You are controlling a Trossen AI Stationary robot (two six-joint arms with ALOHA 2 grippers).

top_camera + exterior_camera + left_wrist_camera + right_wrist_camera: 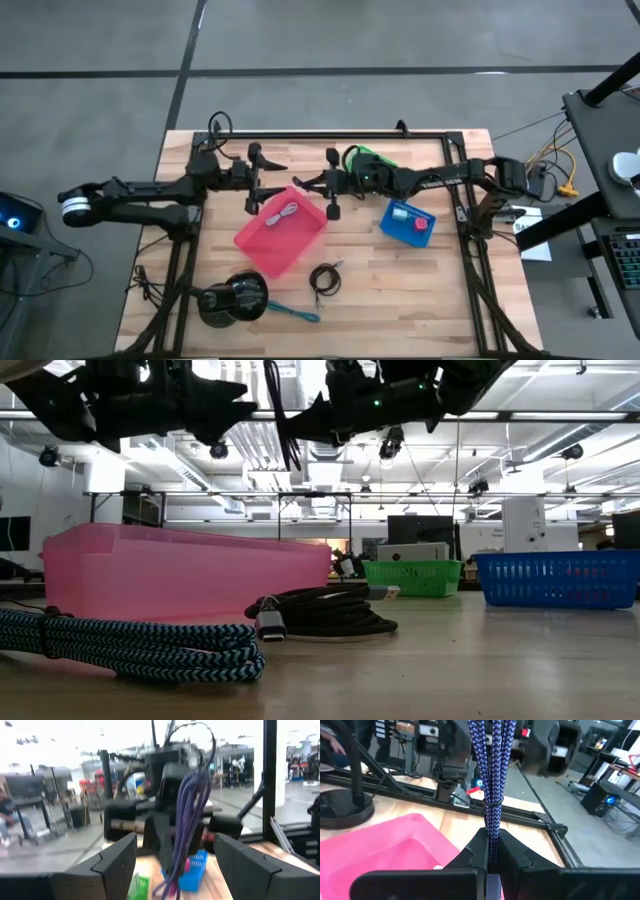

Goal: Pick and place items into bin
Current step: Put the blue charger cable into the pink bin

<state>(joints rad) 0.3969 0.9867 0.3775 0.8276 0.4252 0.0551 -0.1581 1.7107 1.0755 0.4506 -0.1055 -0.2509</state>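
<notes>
— What did the right gripper [492,852] hold?
— It was closed tightly on the purple cord [492,765], at centre frame above the pink bin [281,232].
— And the left gripper [172,865]?
— Wide open, holding nothing.

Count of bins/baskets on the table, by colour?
Pink bin: 1
Green basket: 1
Blue basket: 1
Total: 3
</notes>
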